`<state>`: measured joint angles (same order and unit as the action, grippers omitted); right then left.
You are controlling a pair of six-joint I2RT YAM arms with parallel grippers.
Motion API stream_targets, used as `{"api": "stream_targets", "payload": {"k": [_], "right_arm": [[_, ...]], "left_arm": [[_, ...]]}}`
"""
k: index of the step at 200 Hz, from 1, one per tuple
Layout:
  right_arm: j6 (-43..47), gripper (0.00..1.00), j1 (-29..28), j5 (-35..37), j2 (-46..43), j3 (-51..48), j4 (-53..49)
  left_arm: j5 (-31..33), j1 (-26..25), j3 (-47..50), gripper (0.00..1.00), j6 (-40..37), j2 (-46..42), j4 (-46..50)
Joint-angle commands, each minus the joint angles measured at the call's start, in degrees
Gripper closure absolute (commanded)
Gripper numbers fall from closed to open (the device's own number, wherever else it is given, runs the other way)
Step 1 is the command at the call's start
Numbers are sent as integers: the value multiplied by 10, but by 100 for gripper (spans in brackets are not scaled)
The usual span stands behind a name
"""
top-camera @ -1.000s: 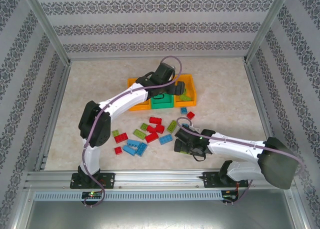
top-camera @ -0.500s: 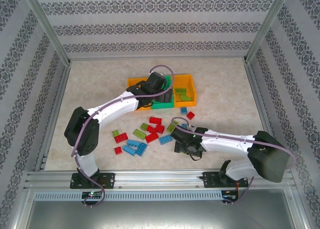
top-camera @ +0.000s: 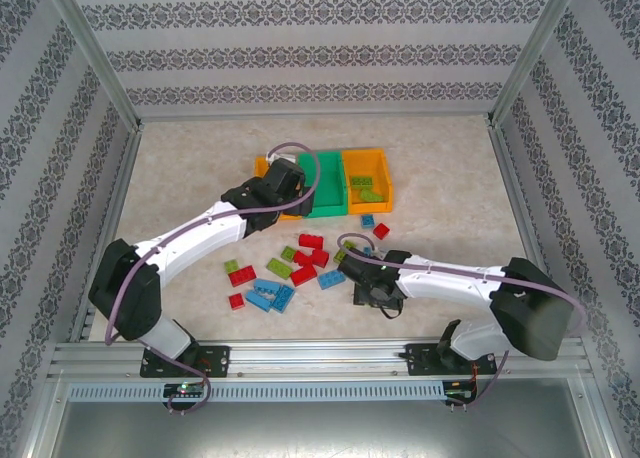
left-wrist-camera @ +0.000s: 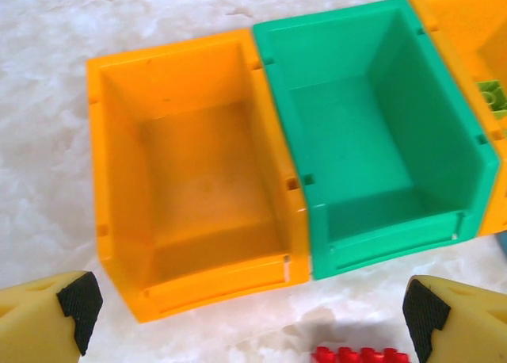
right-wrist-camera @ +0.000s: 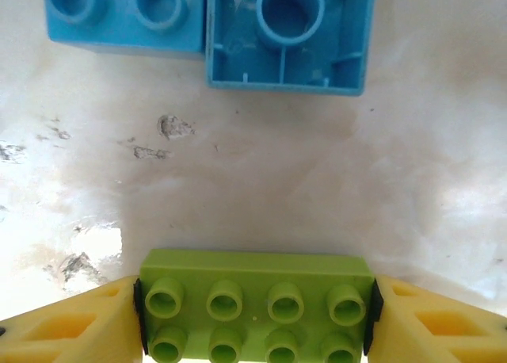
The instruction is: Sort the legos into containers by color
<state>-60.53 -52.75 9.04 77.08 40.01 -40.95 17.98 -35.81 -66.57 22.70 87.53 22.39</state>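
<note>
Right wrist view: the right claw (right-wrist-camera: 253,307) pinches a light green brick (right-wrist-camera: 255,288) by its two short ends, with both pads touching it, on the surface (right-wrist-camera: 253,165). At 12 o'clock two blue bricks (right-wrist-camera: 127,18) lie side by side, one upturned, with bare room between them and the green one. Left wrist view: the left claw (left-wrist-camera: 252,311) is spread wide before the left orange bin (left-wrist-camera: 119,181) and the green bin (left-wrist-camera: 348,141), both with bare floors. A red brick (left-wrist-camera: 360,353) lies at 6 o'clock, near their front walls.

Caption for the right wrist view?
Right hand grips a light green lego by its ends; two blue legos lie beyond, one upturned.
</note>
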Motion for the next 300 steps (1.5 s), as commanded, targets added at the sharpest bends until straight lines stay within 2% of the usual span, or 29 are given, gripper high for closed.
{"api": "stream_targets", "payload": {"k": [1,32,56,93,138,180,212,232,300], "right_arm": [[64,36,46,27,-35,31,-16],[159,37,123,17,-49,80,3],[231,36,182,14,-20,142,21],[317,35,260,9,82,270,51],[369,35,308,3,231,402,65],[388,33,320,-9,327,471,73],[394,28,321,-6,364,498,70],[393,22,322,-5,373,499,73],[388,16,318,-16,345,476,88]], "left_arm": [[25,14,25,1,0,-39,26],[29,30,68,1,2,-81,48],[18,45,104,1,16,-103,68],[12,54,142,1,43,-125,107],[-18,63,189,1,85,-137,138],[-52,74,218,1,119,-138,158],[-74,77,229,1,130,-137,161],[-78,78,230,1,131,-134,170],[-114,96,247,4,151,-107,171]]}}
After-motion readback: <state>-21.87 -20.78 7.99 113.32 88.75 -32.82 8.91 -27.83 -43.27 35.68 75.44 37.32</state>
